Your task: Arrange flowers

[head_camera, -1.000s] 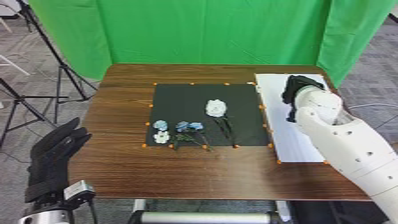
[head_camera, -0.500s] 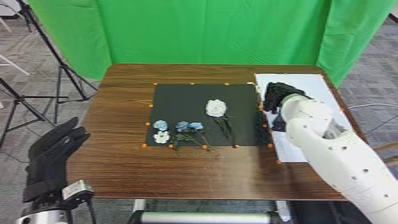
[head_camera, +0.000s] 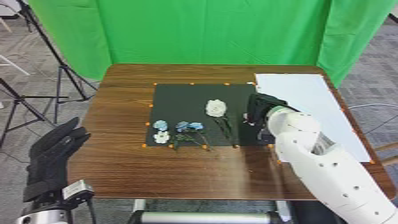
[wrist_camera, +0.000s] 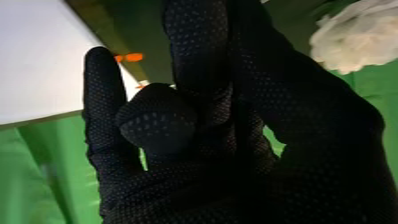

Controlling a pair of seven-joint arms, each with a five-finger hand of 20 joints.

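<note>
White flower: full, ruffled, on long dark stems
Right hand: just beside the flower, apart; fingers mostly straight, one bent
Left hand: fingers straight, beside the table
Edges: black mat under the flower, white board alongside
Room: narrow strip between flower and right hand

Bright, even light leaves a soft sheen on the table.

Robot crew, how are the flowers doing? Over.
Left hand open, far left. White flower, blue flowers on black mat. Right hand covering part of mat's right edge.
</note>
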